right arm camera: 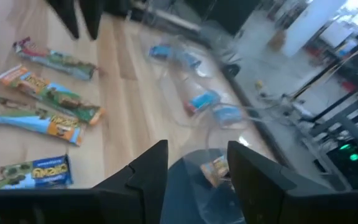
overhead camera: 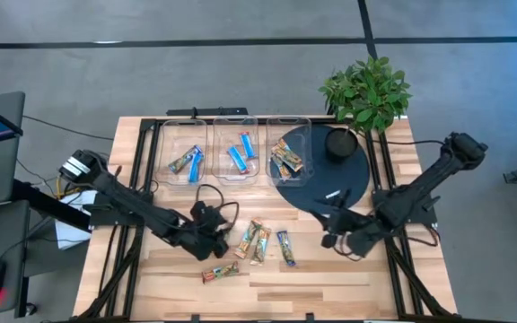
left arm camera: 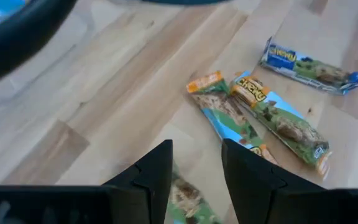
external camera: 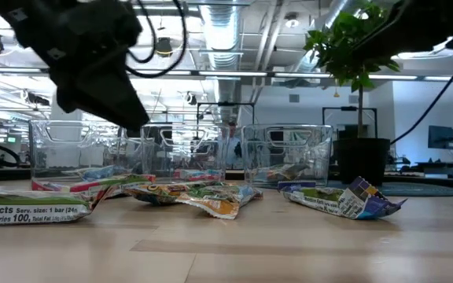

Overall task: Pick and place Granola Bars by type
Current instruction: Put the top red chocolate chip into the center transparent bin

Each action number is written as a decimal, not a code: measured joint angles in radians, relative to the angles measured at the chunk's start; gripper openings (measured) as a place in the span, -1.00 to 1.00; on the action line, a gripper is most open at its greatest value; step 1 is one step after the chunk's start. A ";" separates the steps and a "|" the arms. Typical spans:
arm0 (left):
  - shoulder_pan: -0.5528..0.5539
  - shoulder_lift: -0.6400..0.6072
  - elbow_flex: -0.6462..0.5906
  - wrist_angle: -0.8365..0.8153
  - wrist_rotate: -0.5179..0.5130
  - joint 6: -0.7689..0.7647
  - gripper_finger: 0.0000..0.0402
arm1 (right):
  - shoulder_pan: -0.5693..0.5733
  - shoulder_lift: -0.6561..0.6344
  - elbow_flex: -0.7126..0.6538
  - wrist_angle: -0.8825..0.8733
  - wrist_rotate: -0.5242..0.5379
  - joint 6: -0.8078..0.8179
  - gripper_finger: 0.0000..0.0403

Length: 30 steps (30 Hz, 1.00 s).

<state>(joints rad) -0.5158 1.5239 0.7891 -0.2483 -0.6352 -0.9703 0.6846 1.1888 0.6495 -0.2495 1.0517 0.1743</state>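
Left gripper (overhead camera: 212, 240) narrow, empty, above 4 loose bars (overhead camera: 258, 242). Right gripper (overhead camera: 333, 235) part-open, empty, at disc (overhead camera: 353, 179) edge.

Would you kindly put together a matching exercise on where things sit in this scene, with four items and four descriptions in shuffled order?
Column one:
1. middle bin
2. right bin
3. plant
4. loose bars

Column two:
A. at the table's back right corner
B. holds only blue bars
C. lying on bare wood between the two arms
D. holds orange-tan bars

Pairs: 1-B, 2-D, 3-A, 4-C.
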 joint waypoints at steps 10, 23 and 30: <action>0.077 0.197 0.260 -0.359 0.165 -0.102 -0.26 | 0.108 -0.122 -0.047 -0.007 0.058 0.040 -0.21; 0.126 0.231 0.282 -0.419 0.239 -0.128 0.15 | 0.132 -0.122 -0.047 -0.007 0.054 0.038 -0.21; 0.125 0.231 0.252 -0.405 0.282 -0.151 0.24 | 0.132 -0.122 -0.047 -0.007 0.051 0.036 -0.21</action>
<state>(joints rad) -0.3908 1.7550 1.0411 -0.6530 -0.3533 -1.1214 0.8162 1.0668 0.6029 -0.2567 1.1029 0.2108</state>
